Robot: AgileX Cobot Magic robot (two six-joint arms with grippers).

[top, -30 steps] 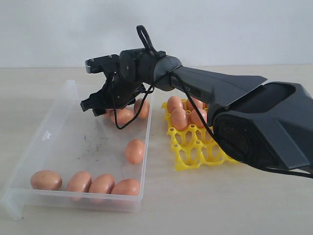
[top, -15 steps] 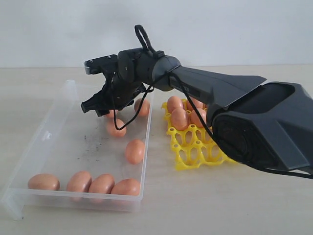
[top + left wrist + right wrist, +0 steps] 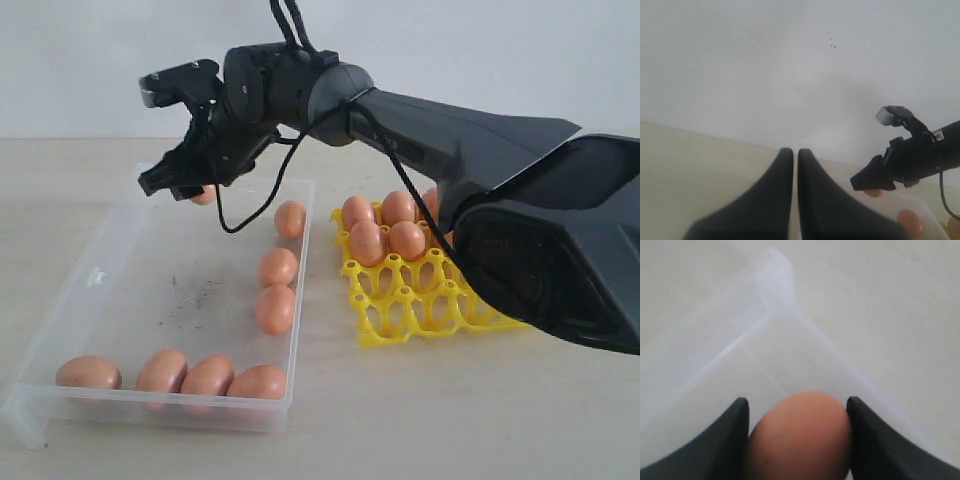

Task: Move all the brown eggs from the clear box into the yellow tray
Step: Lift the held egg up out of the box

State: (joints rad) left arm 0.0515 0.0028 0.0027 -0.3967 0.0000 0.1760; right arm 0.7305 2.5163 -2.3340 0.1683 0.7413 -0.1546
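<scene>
Pale matte tabletop [image 3: 400,420]; right tool [image 3: 797,450] grips smooth oval egg [image 3: 799,422].

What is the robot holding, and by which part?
The right claw holds one brown egg, pinched across its sides. The left claw is shut and empty.

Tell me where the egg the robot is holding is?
In the exterior view, the egg is pinched in the right tool, up in the air over the far left corner of the box.
</scene>
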